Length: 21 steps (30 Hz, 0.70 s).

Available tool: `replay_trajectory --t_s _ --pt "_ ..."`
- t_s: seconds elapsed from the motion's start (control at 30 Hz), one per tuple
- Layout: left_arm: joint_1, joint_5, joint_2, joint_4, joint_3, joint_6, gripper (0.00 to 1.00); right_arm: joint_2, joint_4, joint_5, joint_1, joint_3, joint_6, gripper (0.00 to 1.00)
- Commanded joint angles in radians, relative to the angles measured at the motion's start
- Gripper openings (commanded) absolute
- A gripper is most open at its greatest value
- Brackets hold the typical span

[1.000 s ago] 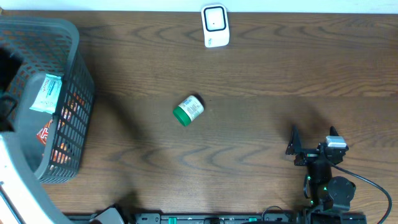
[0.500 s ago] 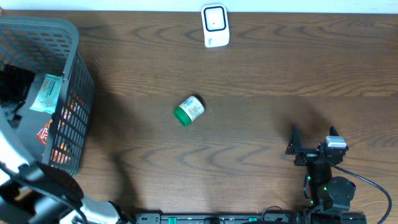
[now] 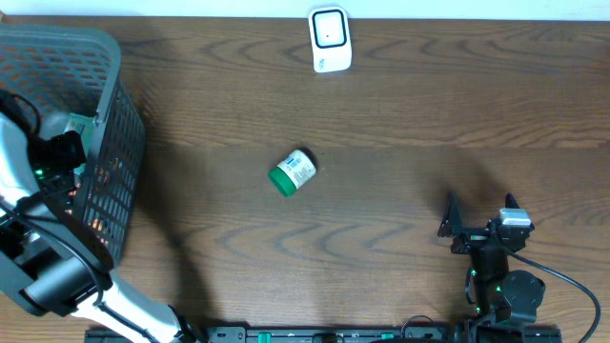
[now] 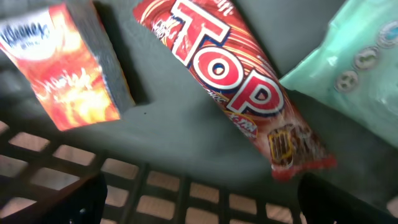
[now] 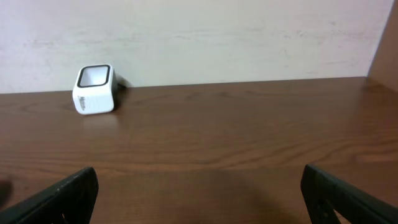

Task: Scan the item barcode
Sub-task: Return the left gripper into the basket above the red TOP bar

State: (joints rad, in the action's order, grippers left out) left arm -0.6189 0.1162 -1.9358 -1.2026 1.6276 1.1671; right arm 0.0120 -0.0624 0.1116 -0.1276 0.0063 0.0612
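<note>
your left gripper (image 4: 202, 198) hangs jaws apart inside the basket (image 3: 119, 114) over the red top bar (image 4: 239, 93), likely to grab it for the scanner (image 3: 330, 38); right gripper (image 5: 199, 186) sits apart too.

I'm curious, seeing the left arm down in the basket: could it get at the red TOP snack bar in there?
Probably yes. The left gripper hangs open just over the red TOP bar, which lies uncovered, with the orange tissue pack and green packet beside it.
</note>
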Motion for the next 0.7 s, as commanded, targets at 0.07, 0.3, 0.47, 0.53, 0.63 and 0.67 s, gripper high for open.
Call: replay_trajectory --t_s 0.07,0.3,0.47,0.53,0.63,0.67 --pt "0.055 -0.129 -0.011 0.059 -0.049 0.231 0.98 -0.005 -0.003 -0.002 0.011 -0.001 0.013 0.99" --pt "0.102 -0.142 -0.011 0.237 -0.124 0.254 0.98 -0.005 -0.003 -0.002 0.011 -0.001 0.013 0.99" --pt "0.121 -0.181 -0.011 0.325 -0.169 0.28 0.98 -0.005 -0.003 -0.002 0.011 -0.001 0.013 0.99" --pt "0.122 -0.19 -0.012 0.344 -0.18 0.279 0.98 -0.005 -0.003 -0.002 0.011 -0.001 0.013 0.99" --pt "0.122 -0.208 -0.012 0.366 -0.196 0.279 0.98 -0.005 -0.003 -0.002 0.011 -0.001 0.013 0.99" --pt "0.122 -0.215 -0.012 0.373 -0.201 0.279 0.98 -0.005 -0.003 -0.002 0.011 -0.001 0.013 0.99"
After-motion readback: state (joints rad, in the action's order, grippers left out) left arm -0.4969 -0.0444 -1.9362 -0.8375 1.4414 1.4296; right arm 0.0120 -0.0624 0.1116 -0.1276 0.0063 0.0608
